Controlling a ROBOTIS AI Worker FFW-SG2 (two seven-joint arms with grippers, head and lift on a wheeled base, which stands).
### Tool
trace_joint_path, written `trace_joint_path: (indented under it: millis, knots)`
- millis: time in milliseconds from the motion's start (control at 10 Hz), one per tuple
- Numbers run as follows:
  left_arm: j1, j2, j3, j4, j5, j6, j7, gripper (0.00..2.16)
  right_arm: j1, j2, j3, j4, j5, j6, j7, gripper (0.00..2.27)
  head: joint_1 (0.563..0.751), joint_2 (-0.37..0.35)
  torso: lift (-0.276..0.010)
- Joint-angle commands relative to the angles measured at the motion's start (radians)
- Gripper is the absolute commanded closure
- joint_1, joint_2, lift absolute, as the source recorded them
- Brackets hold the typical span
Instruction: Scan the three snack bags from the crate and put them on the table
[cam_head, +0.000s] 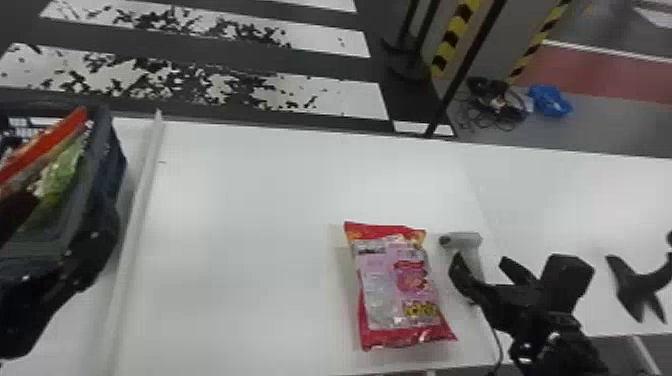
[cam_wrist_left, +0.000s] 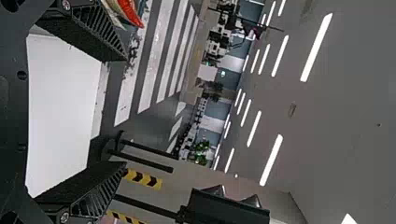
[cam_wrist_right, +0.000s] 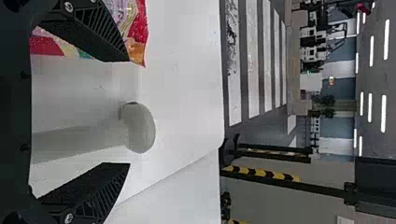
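Holds right claw (cam_wrist_right: 129, 112) spread about the scanner (cam_wrist_right: 140, 128), left claw (cam_wrist_left: 126, 111) spread too; could shove the snack bag (cam_head: 400, 285) by closing off-centre.

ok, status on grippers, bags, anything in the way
Left gripper open by crate; right gripper open at scanner; red snack bag flat on table; no obstruction seen at scanner.

Crate (cam_head: 107, 170) cut off by head view's left edge.
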Motion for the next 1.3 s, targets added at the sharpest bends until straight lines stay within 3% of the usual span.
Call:
trace_joint_path:
  millis: [0,400,500,600,800,1000,1200]
  knots:
    - [0.003,-0.003,-0.008,0.0,-0.016,0.0,0.001,0.08,-0.045,-0.02,-0.042,0.104,-0.02,-0.005,0.045,0.09,0.695,-0.277,-0.094]
    - [0.008,-0.008,-0.024,0.0,-0.045,0.0,0.01,0.08,-0.102,-0.034,-0.045,0.211,-0.035,-0.024,0.149,0.14,0.695,-0.338,-0.094]
    - [0.006,-0.008,-0.025,0.0,-0.045,0.0,0.01,0.08,-0.12,-0.042,-0.034,0.233,-0.023,-0.021,0.168,0.29,0.695,-0.337,-0.094]
    - [0.006,-0.008,-0.025,0.002,-0.045,0.0,0.01,0.08,-0.14,-0.047,-0.022,0.256,-0.011,0.004,0.168,0.59,0.695,-0.331,-0.094]
    - [0.004,-0.005,-0.025,0.004,-0.045,-0.003,0.01,0.08,-0.163,-0.051,-0.011,0.274,0.007,0.078,0.169,2.08,0.695,-0.322,-0.094]
    - [-0.003,-0.003,-0.028,0.007,-0.045,-0.003,0.01,0.08,-0.122,-0.045,-0.02,0.248,-0.011,0.022,0.172,2.22,0.695,-0.32,-0.094]
    - [-0.011,0.003,-0.031,0.008,-0.045,0.0,0.01,0.08,-0.069,-0.004,-0.04,0.179,-0.028,-0.002,0.169,2.23,0.695,-0.321,-0.094]
